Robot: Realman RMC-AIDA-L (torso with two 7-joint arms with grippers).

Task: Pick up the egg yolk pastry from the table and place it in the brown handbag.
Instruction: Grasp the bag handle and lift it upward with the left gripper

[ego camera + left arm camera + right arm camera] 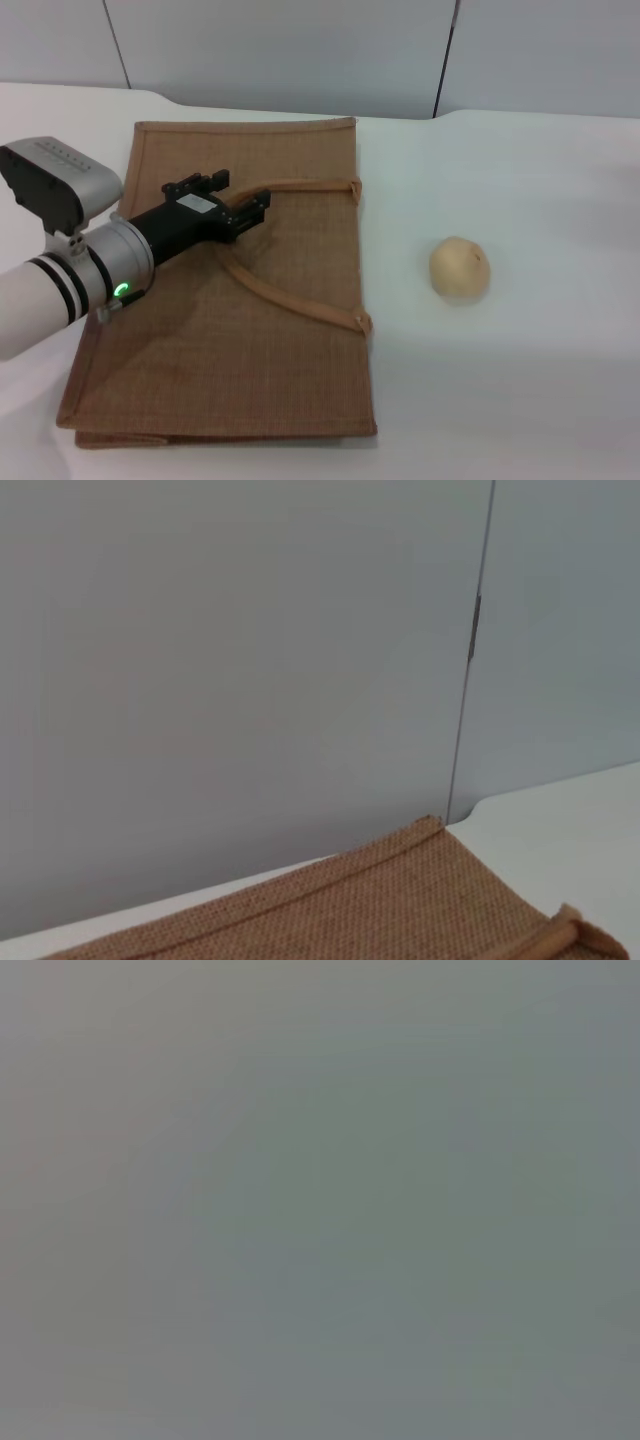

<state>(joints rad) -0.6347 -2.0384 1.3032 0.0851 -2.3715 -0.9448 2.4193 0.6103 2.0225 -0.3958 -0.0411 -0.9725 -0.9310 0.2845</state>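
The brown handbag is laid flat on the table, its mouth turned toward the robot's right, where the two strap handles are fastened along the trimmed edge. The egg yolk pastry is seen resting on the bare tabletop to the right of the bag, well apart from that edge and untouched by either arm.

The left gripper is held low over the upper middle of the bag, at the point where the farther handle loops back across the jute. Its tip is placed right at that strap, which suggests that the handle is being reached for so that the mouth can be lifted open (a flat bag offers no opening for the pastry to be dropped into). The fingers are seen to be spread in the head view, where the dark fingertips stand out from the strap; contact with the handle cannot be confirmed.

In the left wrist view only the far corner of the bag and the end of one strap are shown against the grey wall panels, so nothing is added about the grasp. The right gripper is not shown in any view, and the right arm is judged to be parked out of sight. The pastry has not yet been picked up.
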